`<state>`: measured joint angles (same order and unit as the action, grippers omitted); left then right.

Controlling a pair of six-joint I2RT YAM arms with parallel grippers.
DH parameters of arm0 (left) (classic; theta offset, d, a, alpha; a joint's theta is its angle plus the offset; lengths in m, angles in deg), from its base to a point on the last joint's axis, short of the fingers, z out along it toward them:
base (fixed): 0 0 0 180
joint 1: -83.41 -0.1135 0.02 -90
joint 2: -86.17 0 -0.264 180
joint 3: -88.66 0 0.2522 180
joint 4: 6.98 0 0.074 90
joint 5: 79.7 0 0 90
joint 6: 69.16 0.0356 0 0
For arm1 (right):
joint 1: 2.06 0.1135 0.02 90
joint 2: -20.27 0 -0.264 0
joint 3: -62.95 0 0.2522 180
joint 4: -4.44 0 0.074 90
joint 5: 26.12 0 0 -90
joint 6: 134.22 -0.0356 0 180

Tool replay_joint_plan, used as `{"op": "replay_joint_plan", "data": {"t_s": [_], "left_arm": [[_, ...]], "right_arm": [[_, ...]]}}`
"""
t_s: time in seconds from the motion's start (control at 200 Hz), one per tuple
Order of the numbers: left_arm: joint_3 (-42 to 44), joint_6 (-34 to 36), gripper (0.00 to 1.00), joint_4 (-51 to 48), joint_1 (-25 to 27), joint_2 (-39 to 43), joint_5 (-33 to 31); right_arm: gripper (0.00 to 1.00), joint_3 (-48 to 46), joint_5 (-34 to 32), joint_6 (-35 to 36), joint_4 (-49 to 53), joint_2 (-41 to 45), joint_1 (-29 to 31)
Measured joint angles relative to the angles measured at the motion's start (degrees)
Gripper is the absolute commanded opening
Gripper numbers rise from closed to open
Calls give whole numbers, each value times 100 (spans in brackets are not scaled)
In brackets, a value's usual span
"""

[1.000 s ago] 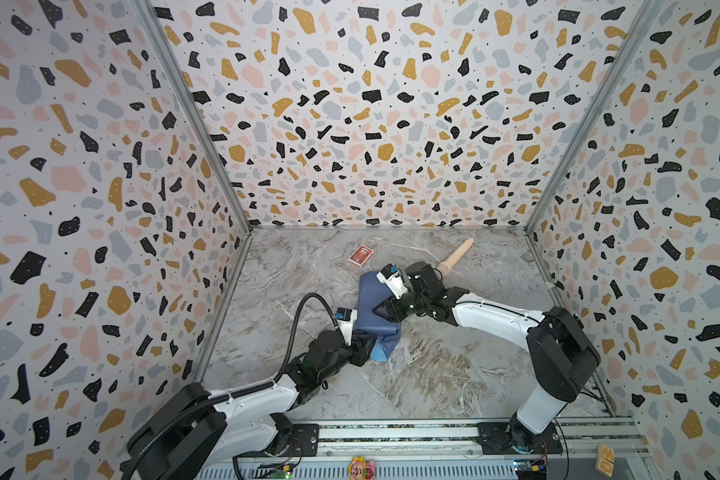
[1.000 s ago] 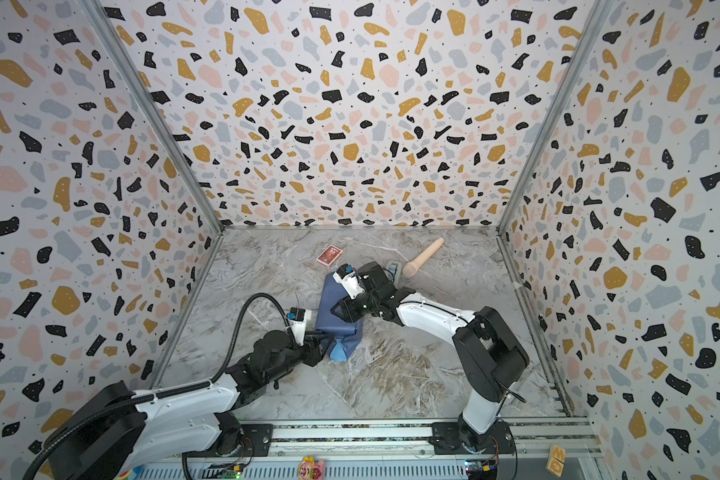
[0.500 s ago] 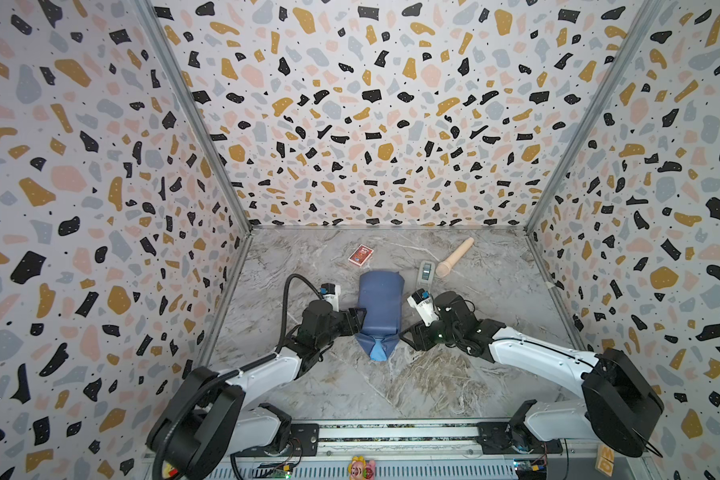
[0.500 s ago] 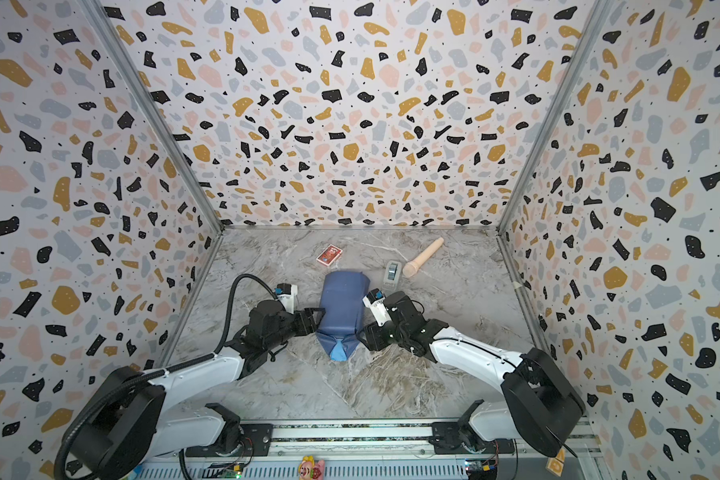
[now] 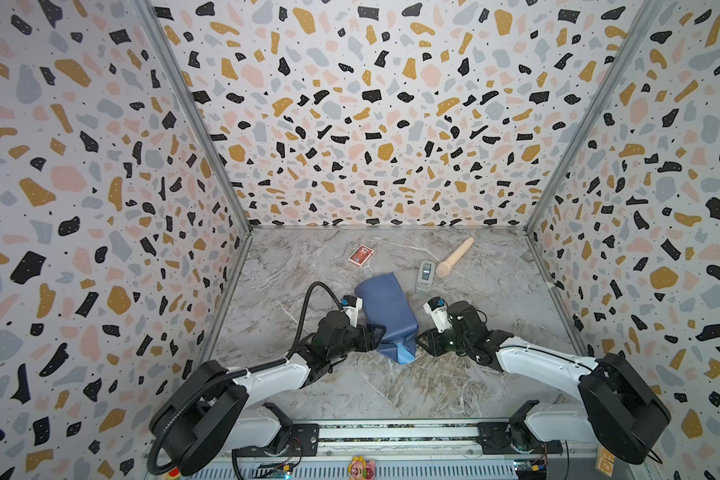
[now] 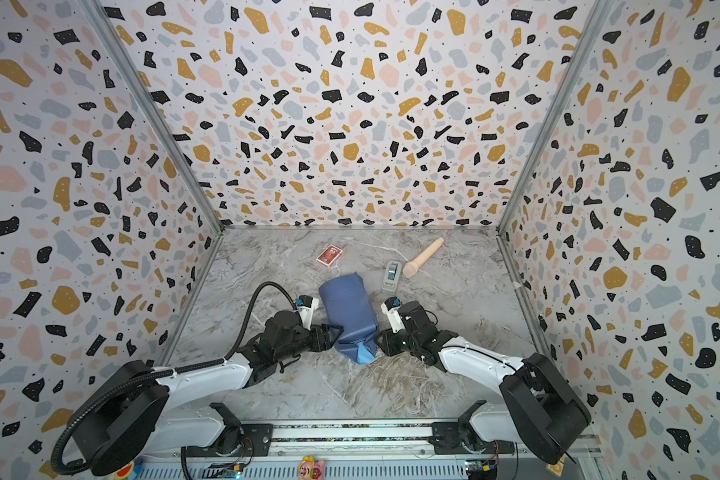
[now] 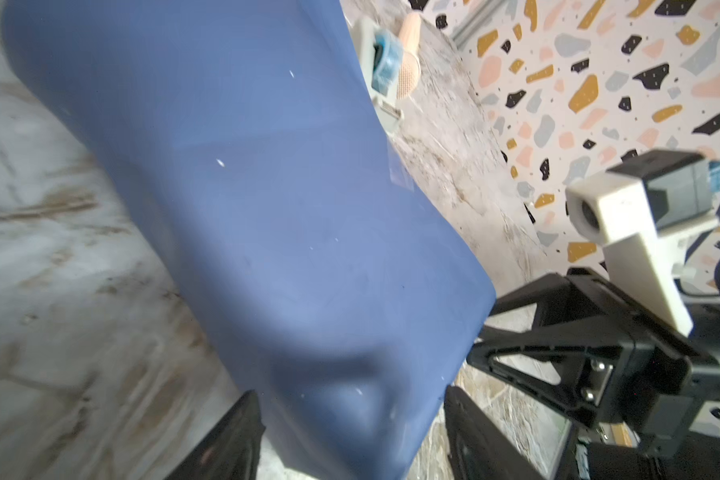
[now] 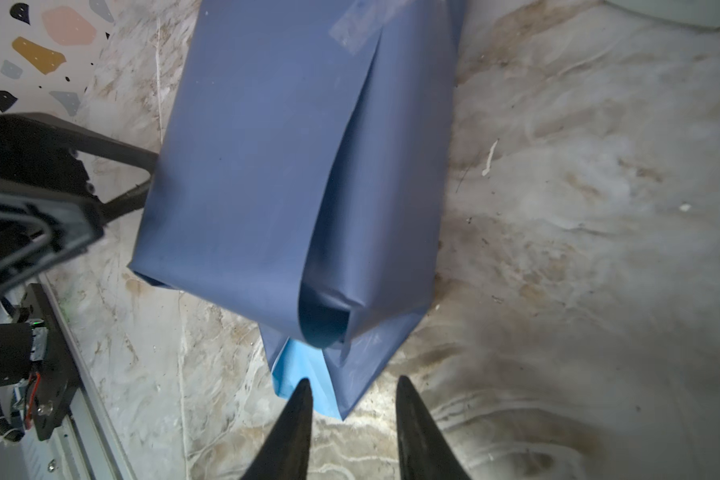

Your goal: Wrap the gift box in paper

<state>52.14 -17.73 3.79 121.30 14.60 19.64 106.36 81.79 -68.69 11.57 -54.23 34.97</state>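
Grey marbled tabletop (image 5: 391, 395), terrazzo walls on three sides. Paper (image 5: 385, 309) lies mid-table, folded into a taped dark-blue bundle. The gift box is hidden inside it. My left gripper (image 7: 352, 392): jaws spread wide, the bundle's near corner between them. My right gripper (image 8: 352, 380): jaws narrow, nothing between them, tips just at the light-blue flap (image 8: 296, 374). Red card pack (image 5: 360, 254) sits well behind, apart.
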Motion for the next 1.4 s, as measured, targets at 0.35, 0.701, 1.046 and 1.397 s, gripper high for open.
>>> {"op": "replay_joint_plan", "data": {"t_s": [0.35, 0.701, 1.046, 1.397], "left_arm": [[-1392, 778, 49, -717, 452, -87, -785], [-1808, 1086, 38, -647, 568, -1486, -527], [-1808, 1174, 35, -470, 568, -1694, -455], [-1808, 1235, 35, -389, 568, -1735, -428]], "right_arm": [[21, -719, -363, -748, -1338, -122, 313], [16, -743, -555, -1156, -2367, -1003, 645], [14, -750, -879, -1414, -3178, -1478, 824], [12, -758, -1268, -1596, -3823, -1886, 1036]]}}
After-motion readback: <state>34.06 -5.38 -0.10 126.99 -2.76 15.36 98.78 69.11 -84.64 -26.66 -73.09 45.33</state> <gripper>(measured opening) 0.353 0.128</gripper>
